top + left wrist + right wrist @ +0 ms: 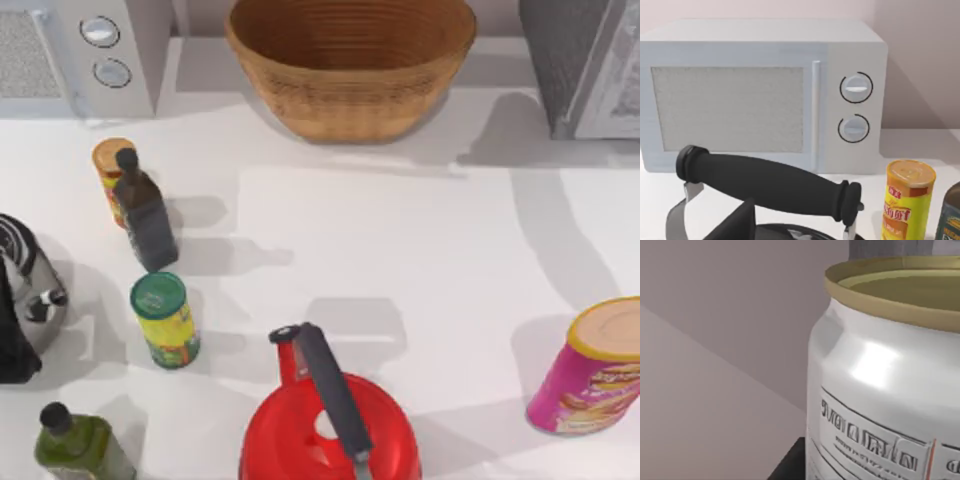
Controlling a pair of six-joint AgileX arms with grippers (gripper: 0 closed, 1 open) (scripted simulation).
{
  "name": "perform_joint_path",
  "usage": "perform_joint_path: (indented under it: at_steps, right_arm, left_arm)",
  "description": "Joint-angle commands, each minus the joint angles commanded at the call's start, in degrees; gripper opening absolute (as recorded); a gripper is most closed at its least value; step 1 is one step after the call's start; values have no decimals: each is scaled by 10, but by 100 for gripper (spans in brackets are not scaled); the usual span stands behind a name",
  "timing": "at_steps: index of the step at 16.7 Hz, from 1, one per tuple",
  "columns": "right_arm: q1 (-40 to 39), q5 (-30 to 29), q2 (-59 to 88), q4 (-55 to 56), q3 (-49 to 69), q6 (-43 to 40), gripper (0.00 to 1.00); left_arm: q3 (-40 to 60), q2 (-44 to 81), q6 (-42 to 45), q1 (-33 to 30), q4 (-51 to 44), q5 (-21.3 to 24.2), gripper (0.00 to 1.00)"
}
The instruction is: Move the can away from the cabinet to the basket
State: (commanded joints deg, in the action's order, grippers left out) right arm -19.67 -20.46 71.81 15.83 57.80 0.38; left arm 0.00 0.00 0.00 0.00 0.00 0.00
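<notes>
The can [885,390] looms very close before the right wrist camera, a dark finger [790,465] edge just beside its base; whether that gripper clasps it cannot be told. The basket [350,70] sits at the table's far edge.

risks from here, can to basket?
1. The can sits close up in the right wrist view, grip unconfirmed: it may slip or tip.
2. The basket has tall walls: a low carry might clip the rim.
3. The cabinet stands near the basket's right: a wide swing could hit it.
Left arm idle at the table's left.
</notes>
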Motion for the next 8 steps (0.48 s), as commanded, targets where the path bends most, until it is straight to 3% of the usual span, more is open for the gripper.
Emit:
perform_joint_path:
  at_steps: [8]
  right_arm:
    - [-113, -119, 461, 91, 346, 4, 0]
  left_arm:
    - [0, 0, 0, 0, 0, 0, 100]
